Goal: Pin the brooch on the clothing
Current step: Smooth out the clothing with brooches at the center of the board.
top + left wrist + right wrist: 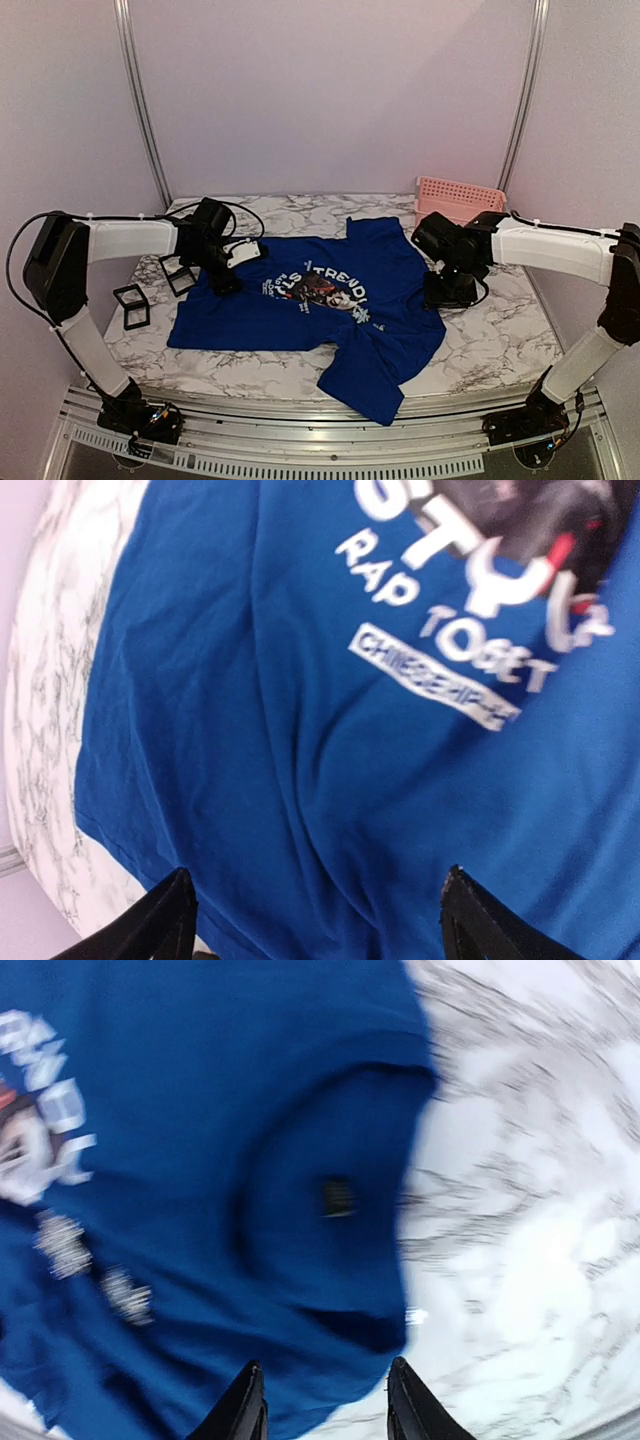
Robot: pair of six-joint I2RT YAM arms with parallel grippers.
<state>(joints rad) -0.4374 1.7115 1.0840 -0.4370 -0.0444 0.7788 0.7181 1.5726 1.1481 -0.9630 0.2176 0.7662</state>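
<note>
Marble-patterned worktop (490, 340) between pale lilac walls carries the royal-blue T-shirt (230, 322), spread face up at its centre. Its chest print (320, 288) is showing and one sleeve reaches toward the near edge. The left jaws hover over plain cloth beside the white lettering, wide apart with nothing between them. The right jaws are over the shirt's right-hand edge, at what looks like the neck opening (that view is blurred). They stand partly apart and likewise grip nothing.

The brooch cannot be picked out in any view. A pink basket (458, 195) sits at the back right, and black square frames (131, 305) lie just left of the shirt.

The garment looks thin, light and limp. It would likely bunch under a push and slide on the smooth stone rather than resist a pin. The printed patch is probably stiffer and harder to pierce. The better hold appears to be a pinched fold of plain fabric beside the print, or the doubled collar edge (firmer than a single layer), with one arm keeping the cloth taut.
</note>
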